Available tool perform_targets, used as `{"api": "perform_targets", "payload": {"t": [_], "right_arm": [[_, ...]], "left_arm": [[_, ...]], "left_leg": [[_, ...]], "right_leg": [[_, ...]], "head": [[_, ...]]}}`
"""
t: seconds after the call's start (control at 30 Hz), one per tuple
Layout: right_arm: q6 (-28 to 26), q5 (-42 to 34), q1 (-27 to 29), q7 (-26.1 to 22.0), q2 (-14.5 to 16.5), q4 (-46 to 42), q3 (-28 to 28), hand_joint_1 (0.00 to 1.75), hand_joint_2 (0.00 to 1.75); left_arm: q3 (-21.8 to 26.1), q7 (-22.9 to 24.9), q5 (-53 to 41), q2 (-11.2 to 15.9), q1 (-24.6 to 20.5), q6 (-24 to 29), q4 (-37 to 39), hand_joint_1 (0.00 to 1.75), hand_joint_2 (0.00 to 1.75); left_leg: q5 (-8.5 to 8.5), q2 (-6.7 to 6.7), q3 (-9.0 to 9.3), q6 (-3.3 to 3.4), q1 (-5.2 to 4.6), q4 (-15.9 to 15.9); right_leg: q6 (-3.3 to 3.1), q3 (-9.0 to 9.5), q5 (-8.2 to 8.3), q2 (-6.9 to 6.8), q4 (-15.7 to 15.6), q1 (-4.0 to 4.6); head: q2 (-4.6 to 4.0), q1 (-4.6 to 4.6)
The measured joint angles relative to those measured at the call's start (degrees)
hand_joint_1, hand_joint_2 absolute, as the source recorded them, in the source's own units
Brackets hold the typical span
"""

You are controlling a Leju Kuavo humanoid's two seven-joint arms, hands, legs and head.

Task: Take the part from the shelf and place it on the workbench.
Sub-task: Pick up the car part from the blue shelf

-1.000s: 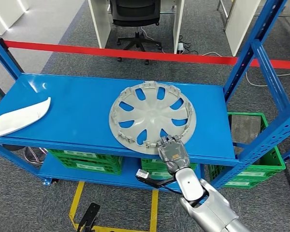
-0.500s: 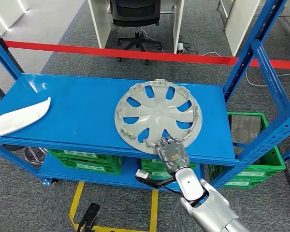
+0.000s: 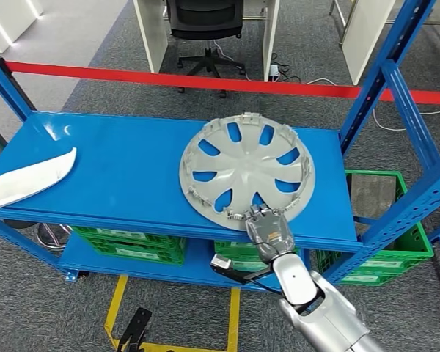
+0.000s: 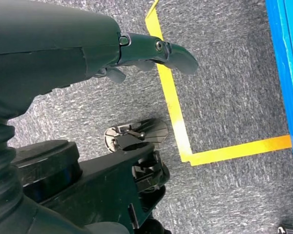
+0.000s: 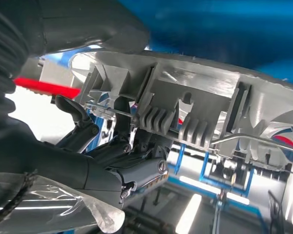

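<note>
Right hand point(image 3: 268, 232) at the front edge of the blue shelf point(image 3: 124, 172), fingers closed over the near rim of the grey wheel cover point(image 3: 246, 166). Right wrist view: dark fingers point(image 5: 137, 168) curl up under the rim, against its clips and wire ring; the hand grips the cover. The cover lies ahead of the hand on the shelf top, spreading away from it; whether the gripped edge is raised off the shelf, cannot tell. Far off to the hand's left, a white panel piece point(image 3: 26, 180) on the same shelf. Green crates point(image 3: 129, 244) on the level below. Left hand point(image 4: 152, 51) hangs over grey carpet and yellow floor tape point(image 4: 181, 131), fingers apart, holding nothing.
</note>
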Motion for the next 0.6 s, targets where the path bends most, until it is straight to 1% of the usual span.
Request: {"api": "perform_targets", "payload": {"t": [0.33,0.6], "right_arm": [[-0.1,1.1,0.0,-0.8,-3.1,-8.8,-0.2,1.75,1.75],[-0.9,1.2,0.7,-1.8,-5.1,-13.3,-0.1,1.75,1.75]], "left_arm": [[1.3,-2.6,0.1,0.0,0.1,0.1,0.0,0.00,1.75],[2.4,-6.5,0.7,0.0,0.2,-0.1,0.0,0.00,1.75]], "left_leg": [[0.00,0.00,0.00,0.00,0.00,0.0],[0.00,0.00,0.00,0.00,0.00,0.0]], "right_leg": [[0.00,-0.02,0.00,0.00,0.0,0.00],[0.00,-0.03,-0.01,0.00,0.0,0.00]], "head": [[0.00,0.00],[0.00,-0.01]]}}
